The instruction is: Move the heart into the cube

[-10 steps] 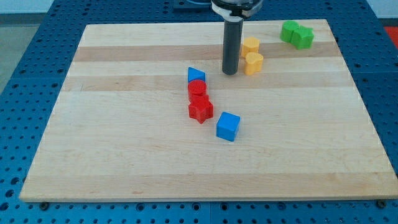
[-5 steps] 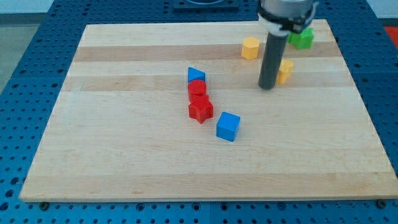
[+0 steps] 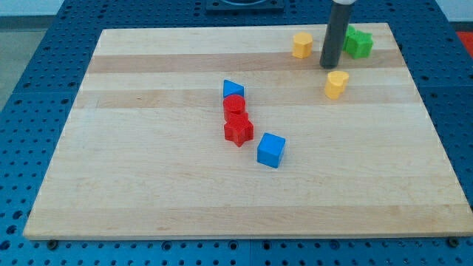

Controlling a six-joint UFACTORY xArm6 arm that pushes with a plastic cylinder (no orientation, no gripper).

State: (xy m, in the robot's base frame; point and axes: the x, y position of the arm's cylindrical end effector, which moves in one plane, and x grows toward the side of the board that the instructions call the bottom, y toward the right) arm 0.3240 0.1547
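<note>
The yellow heart (image 3: 335, 83) lies on the wooden board (image 3: 148, 177) at the upper right. The blue cube (image 3: 271, 150) sits near the middle, below and left of the heart. My tip (image 3: 329, 65) rests on the board just above the heart, slightly to its left, a small gap apart. The rod rises out of the view's top.
A yellow hexagonal block (image 3: 301, 45) sits left of the rod. Two green blocks (image 3: 358, 42) lie at the top right, partly behind the rod. A blue triangle (image 3: 233, 89), a red cylinder (image 3: 234, 106) and a red star (image 3: 238, 129) form a column above-left of the cube.
My tip moved right, pushing the yellow heart away from the yellow hexagonal block, then moved toward the board's far side to just above the heart. The heart now lies further right and lower.
</note>
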